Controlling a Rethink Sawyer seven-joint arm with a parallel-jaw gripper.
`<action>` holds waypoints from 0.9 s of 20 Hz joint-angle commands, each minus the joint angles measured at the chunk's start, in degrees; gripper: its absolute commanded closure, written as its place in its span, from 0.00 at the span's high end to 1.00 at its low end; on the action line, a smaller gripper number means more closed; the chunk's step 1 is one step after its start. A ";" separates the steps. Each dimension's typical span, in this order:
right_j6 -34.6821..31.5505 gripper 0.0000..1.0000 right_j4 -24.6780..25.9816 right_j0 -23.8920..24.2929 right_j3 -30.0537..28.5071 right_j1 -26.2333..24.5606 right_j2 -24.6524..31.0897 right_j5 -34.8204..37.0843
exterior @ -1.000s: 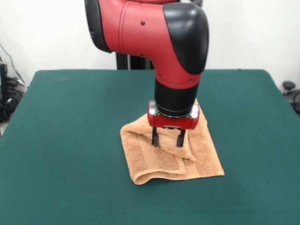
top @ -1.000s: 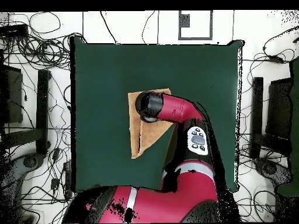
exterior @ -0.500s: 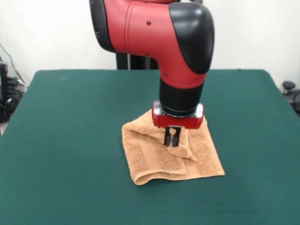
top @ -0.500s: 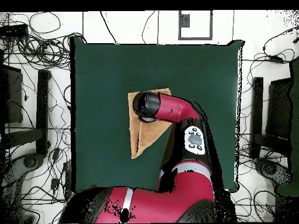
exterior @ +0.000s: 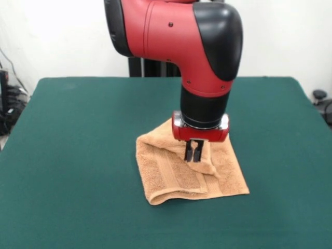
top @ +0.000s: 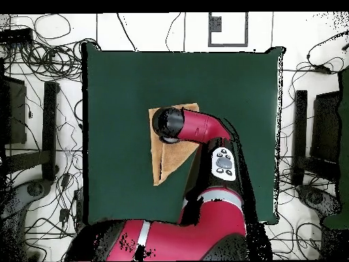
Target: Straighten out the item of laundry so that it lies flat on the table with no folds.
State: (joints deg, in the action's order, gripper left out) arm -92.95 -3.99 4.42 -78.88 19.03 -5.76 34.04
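The orange-tan towel (exterior: 176,174) lies folded over near the middle of the dark green table (exterior: 67,155), with a rolled fold along its near edge and a raised ridge on top. My gripper (exterior: 193,154) stands straight down over the towel's middle, shut on the raised fold of cloth. In the overhead view the arm's wrist (top: 168,124) covers the towel's upper part; the towel (top: 167,162) tapers to a point toward the robot's base. The white tag does not show.
The table (top: 123,82) is much larger than the towel, with green surface on every side. Cables and stands lie on the floor beyond the table's edges (top: 41,136).
The gripper's fingers, open and spread over the fold a second ago, have closed on it. The gripper has shifted slightly to the right in the front view and stayed at the same height.
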 commanded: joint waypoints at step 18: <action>-2.31 0.00 4.18 2.48 -5.57 2.84 4.82 0.27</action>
State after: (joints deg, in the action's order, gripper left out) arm -92.95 -2.65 6.72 -80.09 22.35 -5.75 34.06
